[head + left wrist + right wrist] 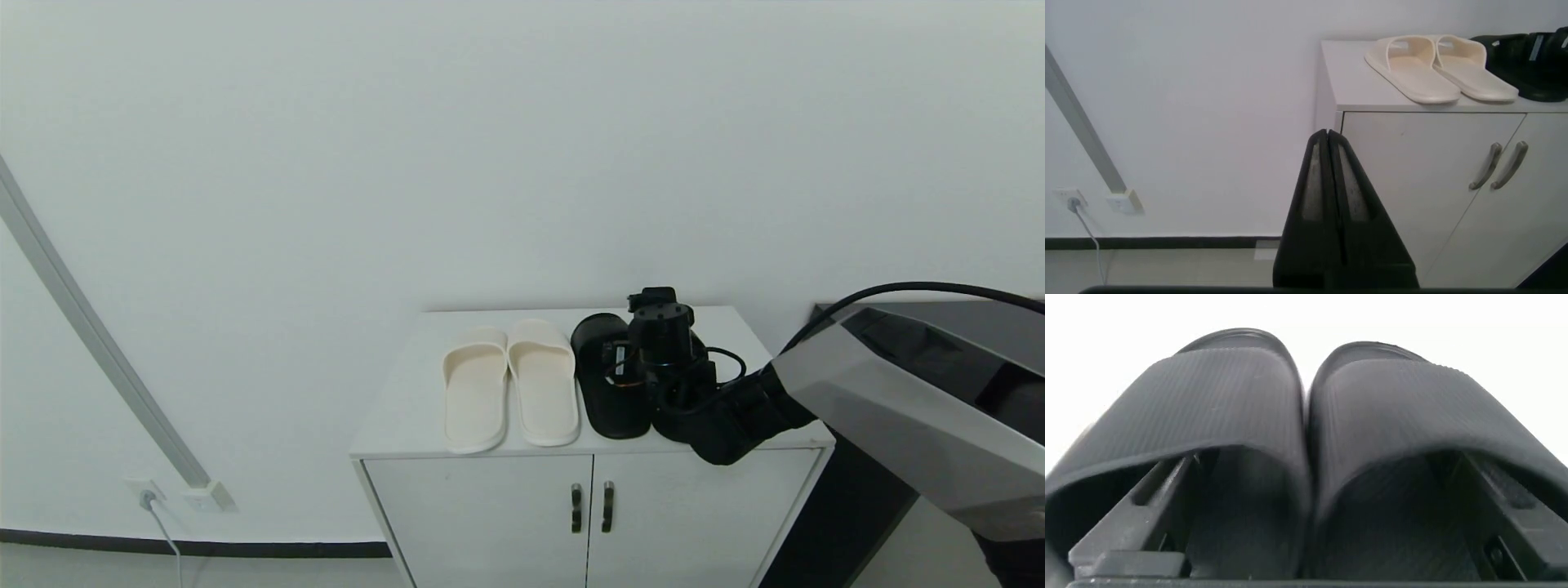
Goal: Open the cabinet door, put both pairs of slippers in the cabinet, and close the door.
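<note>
Right jaws: spread wide. The right gripper (1319,482) has one finger (1136,508) slid under the strap of each black slipper and is not yet squeezing the two together.
Left jaws: pressed flat together, holding nothing. The left gripper (1328,196) hangs low, off the cabinet's left side, well apart from all the slippers.
Black slippers (608,384): side by side and touching, on the right part of the cabinet top, toes toward the back edge. They have broad, finely ribbed straps, a matte rubbery look and rounded toes.
White slippers (510,384): a cream pair just beside the black pair, on its left, soles down. They look like smooth moulded foam with wide plain straps, and nothing touches them.
Cabinet (400,425): white and boxy, with a flat, smooth top.
Doors (482,514): both shut, meeting at the centre.
Handles (576,506): two slim, dark, vertical bars, one on each door.
Done so far: nothing, judging by the layout. Both pairs sit on top and the doors are closed.
Left to do: open a door, put both pairs inside, close it. The right arm seems about to take the black pair first, so the door probably falls to the left arm.
</note>
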`<state>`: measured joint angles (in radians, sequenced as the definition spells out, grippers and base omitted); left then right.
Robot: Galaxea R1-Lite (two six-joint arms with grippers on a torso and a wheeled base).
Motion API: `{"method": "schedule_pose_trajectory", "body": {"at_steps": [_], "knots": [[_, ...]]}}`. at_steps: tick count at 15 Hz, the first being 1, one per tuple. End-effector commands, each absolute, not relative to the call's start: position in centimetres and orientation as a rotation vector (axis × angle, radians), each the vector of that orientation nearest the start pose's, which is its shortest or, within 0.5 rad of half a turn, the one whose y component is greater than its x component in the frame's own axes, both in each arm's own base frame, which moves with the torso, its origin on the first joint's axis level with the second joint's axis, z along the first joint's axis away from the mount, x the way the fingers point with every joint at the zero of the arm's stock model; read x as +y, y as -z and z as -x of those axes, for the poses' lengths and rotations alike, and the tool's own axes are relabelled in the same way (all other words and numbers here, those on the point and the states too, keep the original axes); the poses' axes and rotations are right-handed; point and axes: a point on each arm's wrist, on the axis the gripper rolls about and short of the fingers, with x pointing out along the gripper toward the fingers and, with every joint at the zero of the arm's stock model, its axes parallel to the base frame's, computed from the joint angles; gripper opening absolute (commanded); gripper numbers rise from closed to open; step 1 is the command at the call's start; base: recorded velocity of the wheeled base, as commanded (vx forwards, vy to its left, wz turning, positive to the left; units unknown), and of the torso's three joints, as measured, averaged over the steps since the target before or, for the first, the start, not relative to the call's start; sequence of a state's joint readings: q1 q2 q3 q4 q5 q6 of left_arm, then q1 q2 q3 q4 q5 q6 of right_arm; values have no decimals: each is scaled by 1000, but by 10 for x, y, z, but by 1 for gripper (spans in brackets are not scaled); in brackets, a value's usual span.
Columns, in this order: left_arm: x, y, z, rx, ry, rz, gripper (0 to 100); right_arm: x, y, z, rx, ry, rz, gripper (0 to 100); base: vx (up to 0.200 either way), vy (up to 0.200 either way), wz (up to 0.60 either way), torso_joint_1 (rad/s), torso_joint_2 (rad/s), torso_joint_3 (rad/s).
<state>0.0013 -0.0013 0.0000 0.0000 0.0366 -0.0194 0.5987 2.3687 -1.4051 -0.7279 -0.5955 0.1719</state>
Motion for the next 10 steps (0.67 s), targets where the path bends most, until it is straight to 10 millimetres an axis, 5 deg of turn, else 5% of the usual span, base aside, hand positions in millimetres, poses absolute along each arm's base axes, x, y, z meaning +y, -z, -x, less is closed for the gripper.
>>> {"method": "schedule_pose_trajectory", "body": {"at_steps": [1,4,5,10], "knots": [[1,-75,23,0,-38,20,0,255,-85,-399,195,12,-39,100,0,0,0,0,0,0],[1,-75,23,0,-38,20,0,252,-83,-402,199,20,-37,100,0,0,0,0,0,0],[1,-75,23,0,-38,20,0,251,-83,-402,199,22,-38,0,0,0,0,0,0,0],[1,-76,23,-2,-38,22,0,251,-89,-400,189,21,-44,0,0,0,0,0,0,0]]}}
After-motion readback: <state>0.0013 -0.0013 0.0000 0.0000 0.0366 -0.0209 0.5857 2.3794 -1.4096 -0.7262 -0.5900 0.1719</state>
